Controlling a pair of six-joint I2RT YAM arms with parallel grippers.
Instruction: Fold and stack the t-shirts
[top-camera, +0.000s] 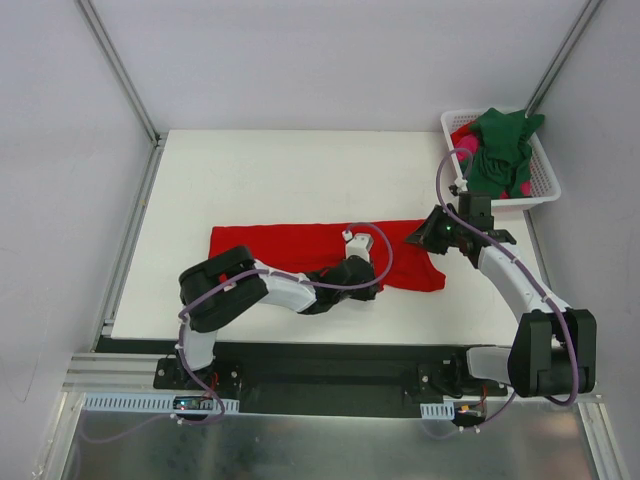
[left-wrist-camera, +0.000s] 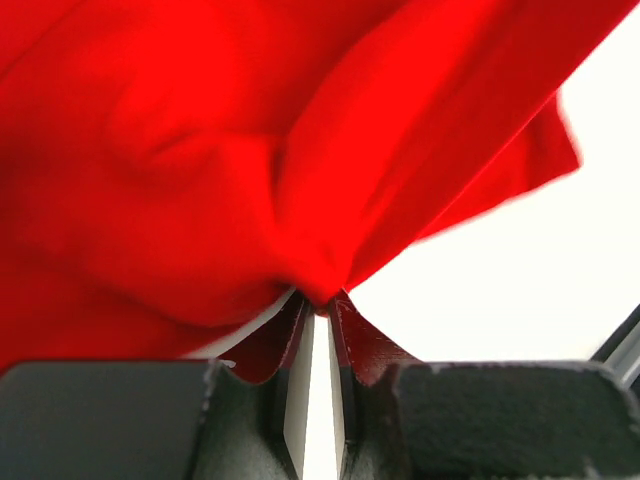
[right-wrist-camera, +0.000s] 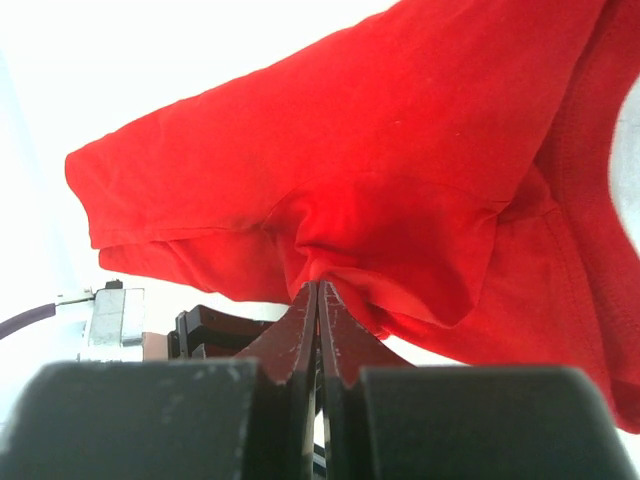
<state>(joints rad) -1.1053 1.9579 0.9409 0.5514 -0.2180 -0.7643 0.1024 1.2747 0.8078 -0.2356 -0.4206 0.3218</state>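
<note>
The bright red t-shirt (top-camera: 290, 247) lies spread across the middle of the white table. My left gripper (top-camera: 365, 285) is at its near right edge, shut on a pinch of the red cloth (left-wrist-camera: 230, 170). My right gripper (top-camera: 425, 238) is at the shirt's right end, shut and empty above the red cloth (right-wrist-camera: 400, 180). The dark green t-shirt (top-camera: 503, 148) is heaped in the white basket (top-camera: 545, 180) at the back right, with bits of the magenta-pink t-shirt (top-camera: 523, 189) showing beneath it.
The white table top (top-camera: 250, 170) ends in a dark edge near the arm bases. Metal frame posts (top-camera: 120, 70) rise at the back corners. The left arm's links (top-camera: 230, 285) lie across the shirt's near edge.
</note>
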